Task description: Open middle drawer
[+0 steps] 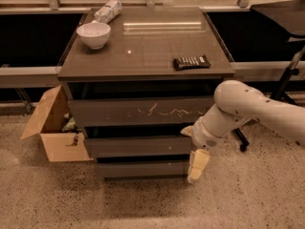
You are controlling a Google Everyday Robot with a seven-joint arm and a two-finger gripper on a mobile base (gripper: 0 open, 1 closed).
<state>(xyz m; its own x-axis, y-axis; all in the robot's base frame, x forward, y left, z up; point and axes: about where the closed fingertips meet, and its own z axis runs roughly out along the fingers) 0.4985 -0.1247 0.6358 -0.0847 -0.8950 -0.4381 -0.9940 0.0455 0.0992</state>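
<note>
- My gripper [198,166] hangs low, pointing down at the cabinet's right front corner; it is open.
- The middle drawer [138,146] sits shut just left of it. I judge this the approach step; next I need purchase on the drawer's edge.

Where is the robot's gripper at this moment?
In the camera view, the cream gripper hangs low on the right, just below the right end of the flat dark grey-brown middle drawer.
</note>
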